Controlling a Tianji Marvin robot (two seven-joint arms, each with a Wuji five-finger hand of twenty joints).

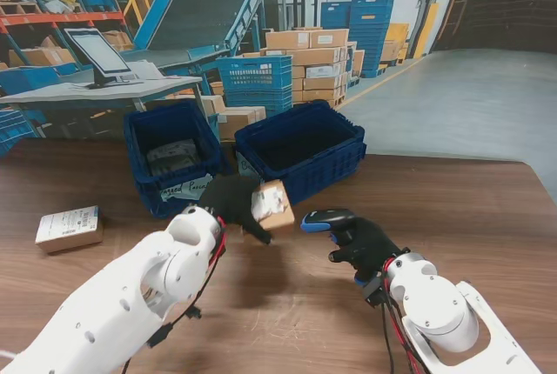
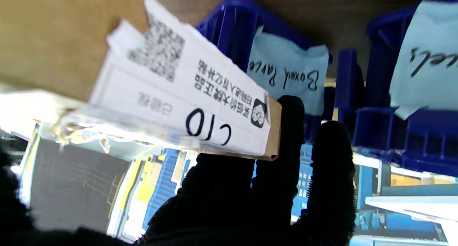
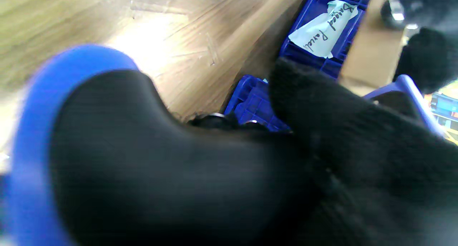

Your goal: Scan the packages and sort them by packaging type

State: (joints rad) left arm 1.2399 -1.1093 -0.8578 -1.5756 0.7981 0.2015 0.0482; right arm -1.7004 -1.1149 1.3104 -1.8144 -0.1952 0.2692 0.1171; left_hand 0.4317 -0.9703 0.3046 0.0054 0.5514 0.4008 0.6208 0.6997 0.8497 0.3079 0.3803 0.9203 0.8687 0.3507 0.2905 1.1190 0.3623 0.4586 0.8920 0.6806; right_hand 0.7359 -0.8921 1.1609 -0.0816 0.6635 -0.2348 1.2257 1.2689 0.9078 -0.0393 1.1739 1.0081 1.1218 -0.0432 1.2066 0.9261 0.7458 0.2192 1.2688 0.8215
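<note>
Far left on the desk (image 1: 487, 209): a small labelled cardboard box (image 1: 69, 228) lying flat, well apart from both arms. Next, the left blue bin (image 1: 167, 158) has bagged parcels in it; contents hard to make out. Left hand (image 1: 233, 203) is clenched around a cardboard parcel (image 1: 271, 204), held off the desk just in front of the gap between the two bins; white shipping label (image 2: 186, 92) with QR code and handwritten "C10" faces the wrist camera, fingers (image 2: 291, 131) wrapped on its edge. Right blue bin (image 1: 300, 150) carries a paper tag (image 2: 286, 72) reading "Boxed Parce", rest cut off. Right hand (image 1: 364, 246) grips the barcode scanner (image 1: 328, 219), head aimed at the parcel, not touching. Right wrist view is mostly blocked by glove and blurred scanner.
</note>
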